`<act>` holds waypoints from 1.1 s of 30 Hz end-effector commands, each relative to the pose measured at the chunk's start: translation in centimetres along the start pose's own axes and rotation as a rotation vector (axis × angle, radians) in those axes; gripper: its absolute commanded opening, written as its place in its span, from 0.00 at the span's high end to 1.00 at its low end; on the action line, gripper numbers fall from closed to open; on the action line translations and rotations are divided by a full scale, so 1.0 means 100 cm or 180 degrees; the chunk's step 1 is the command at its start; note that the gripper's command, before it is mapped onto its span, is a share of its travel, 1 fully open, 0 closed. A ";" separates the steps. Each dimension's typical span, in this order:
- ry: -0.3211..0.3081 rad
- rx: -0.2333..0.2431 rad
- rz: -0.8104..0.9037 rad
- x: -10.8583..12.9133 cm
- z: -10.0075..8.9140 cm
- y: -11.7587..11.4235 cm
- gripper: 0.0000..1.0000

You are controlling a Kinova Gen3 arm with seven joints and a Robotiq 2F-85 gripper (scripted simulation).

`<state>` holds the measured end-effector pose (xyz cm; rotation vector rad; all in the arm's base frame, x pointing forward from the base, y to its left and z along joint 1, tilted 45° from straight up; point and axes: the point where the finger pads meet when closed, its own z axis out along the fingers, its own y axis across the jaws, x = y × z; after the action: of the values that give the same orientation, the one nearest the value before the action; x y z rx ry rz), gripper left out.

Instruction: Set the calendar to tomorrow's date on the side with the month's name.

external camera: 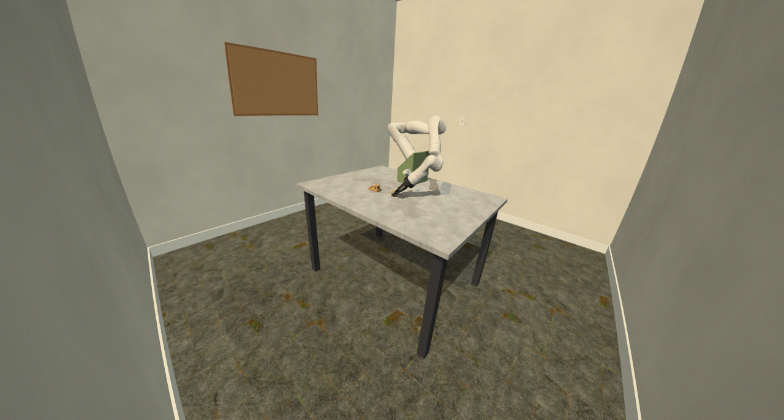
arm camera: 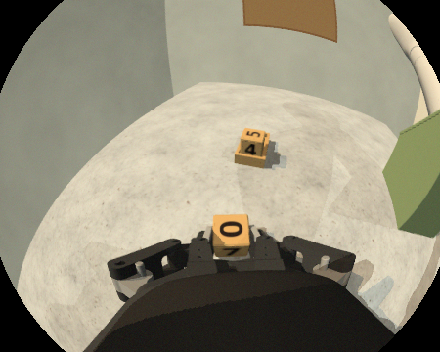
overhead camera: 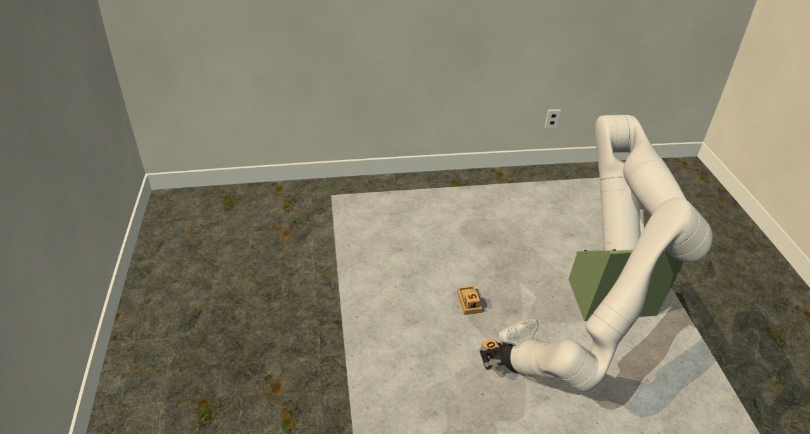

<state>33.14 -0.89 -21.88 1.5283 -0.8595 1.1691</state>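
Note:
My gripper (overhead camera: 490, 354) is shut on an orange cube (overhead camera: 490, 345), low over the table near its front. In the wrist view this cube (arm camera: 231, 233) sits between the fingers with a 0 on top and a 7 on the face towards the camera. The small wooden tray (overhead camera: 462, 299) lies flat on the table to the upper left of the gripper. One cube (overhead camera: 472, 298) stands in its front half, with a 5 on top. In the wrist view that cube (arm camera: 251, 148) shows a 4 on its near face. The tray's other half is empty. The tray also shows in the exterior view (external camera: 376, 188).
A green box (overhead camera: 623, 281) stands at the arm's base, right of the gripper. The table's left edge (overhead camera: 340, 295) is some way beyond the tray. A brown board (external camera: 271, 79) hangs on the wall.

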 end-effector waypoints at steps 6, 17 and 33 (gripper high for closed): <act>-0.0003 0.0004 0.0003 0.000 -0.001 -0.001 0.72; -0.0003 0.0004 0.0003 0.000 -0.001 -0.001 0.72; -0.0003 0.0004 0.0003 0.024 -0.025 0.000 0.72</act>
<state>33.10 0.44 -20.00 1.5188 -0.8516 1.1656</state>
